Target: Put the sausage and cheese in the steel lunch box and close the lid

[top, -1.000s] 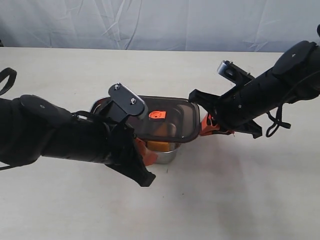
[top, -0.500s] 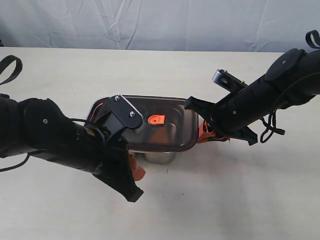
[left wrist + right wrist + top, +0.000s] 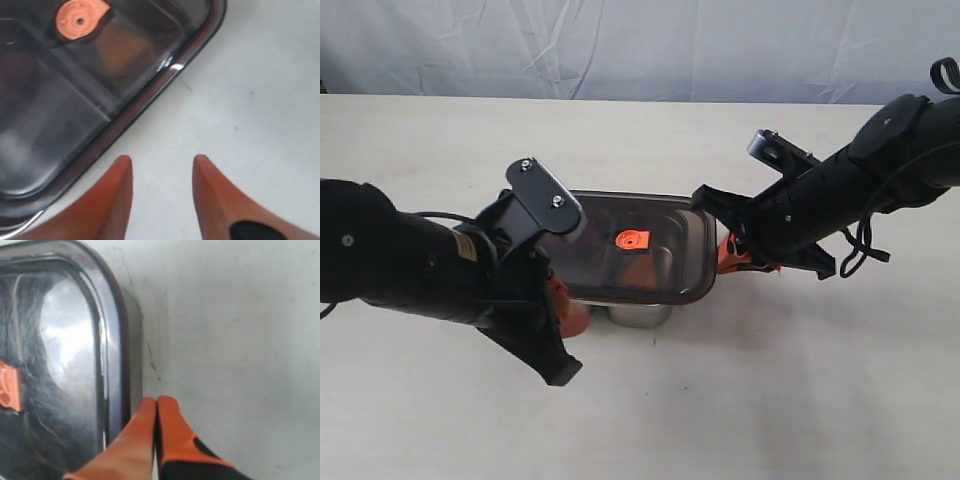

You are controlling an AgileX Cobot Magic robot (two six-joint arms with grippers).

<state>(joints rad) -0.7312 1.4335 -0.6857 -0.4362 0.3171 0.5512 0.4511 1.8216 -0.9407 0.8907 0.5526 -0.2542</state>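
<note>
Shows the lid [image 3: 655, 270], dark and translucent, lying flat over the steel lunch box [image 3: 642, 316] near the middle of the worktop [image 3: 740, 400]; shows its orange valve tab [image 3: 632, 239] facing up at the centre; leaves only a strip of bright steel visible under the lid's near edge; cannot tell whether the lid is pressed fully home. Lets the box's divider show dimly through the plastic in the left wrist view; keeps whatever lies inside too dark to name.

Finds the left end effector [image 3: 161, 162] at the near-left corner of the box, just beside the lid's rim; shows its two orange fingers [image 3: 117, 195] standing well apart over bare worktop, gripping nothing. Finds the same end effector in the exterior view as an orange patch below the black arm, near and left of the lid.

Finds the right end effector [image 3: 156, 402] at the right end of the box; shows its orange fingers [image 3: 172, 432] pressed together tip to tip with nothing between them, lying just beside the lid's rounded right edge; cannot tell whether they touch that edge.
</note>
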